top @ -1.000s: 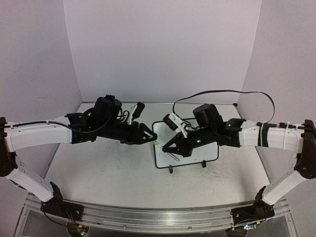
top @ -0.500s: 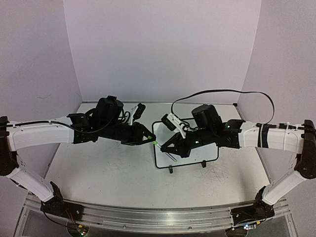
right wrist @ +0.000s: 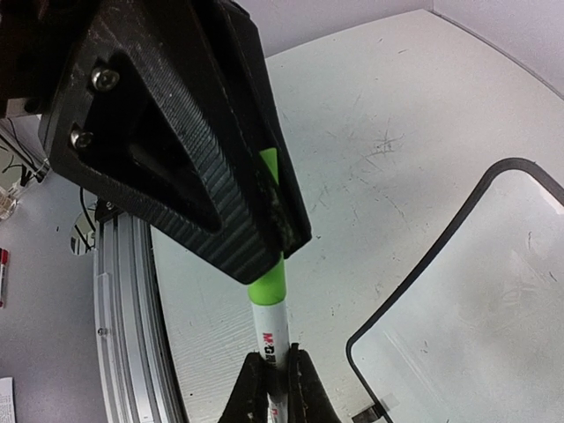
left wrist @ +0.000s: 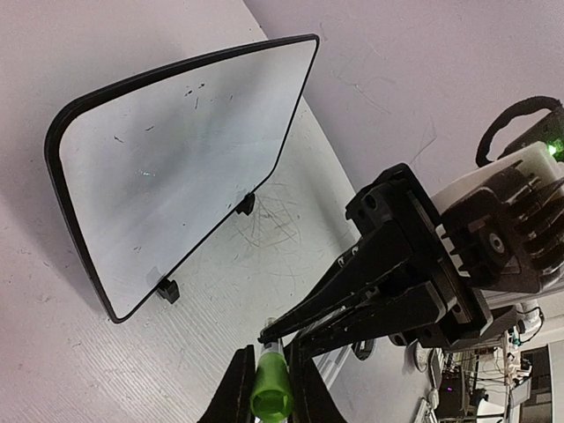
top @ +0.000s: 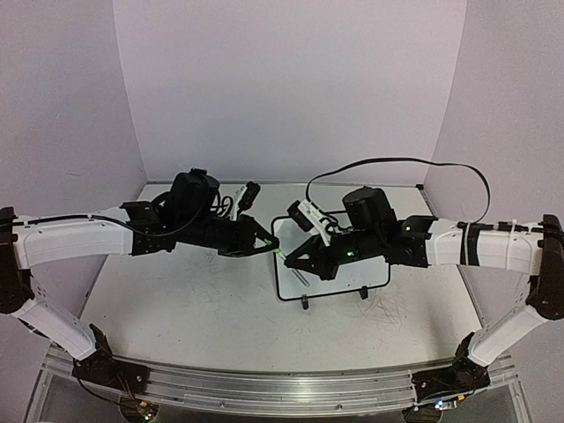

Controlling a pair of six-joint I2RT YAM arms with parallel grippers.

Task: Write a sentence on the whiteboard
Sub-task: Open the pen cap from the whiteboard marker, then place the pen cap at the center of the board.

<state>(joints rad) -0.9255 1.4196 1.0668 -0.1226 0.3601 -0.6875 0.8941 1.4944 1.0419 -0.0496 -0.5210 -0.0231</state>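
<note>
Presently both hands are clamped on one marker [right wrist: 270,339]: left hand [top: 264,246] on its green cap [left wrist: 270,394], right hand [top: 293,261] on the barrel [right wrist: 272,352]. The whiteboard [left wrist: 176,167] lies on the surface [top: 194,308], seemingly unwritten. Light and glossy, it may slide, so steady its frame.

Whiteboard [left wrist: 176,159] face glossy and smooth, frame thin black plastic; tabletop [left wrist: 62,352] matt, scuffed; marker [right wrist: 269,308] smooth, slightly shiny plastic.

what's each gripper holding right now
Left gripper: closed on the green marker cap.
Right gripper: closed on the marker barrel.
</note>
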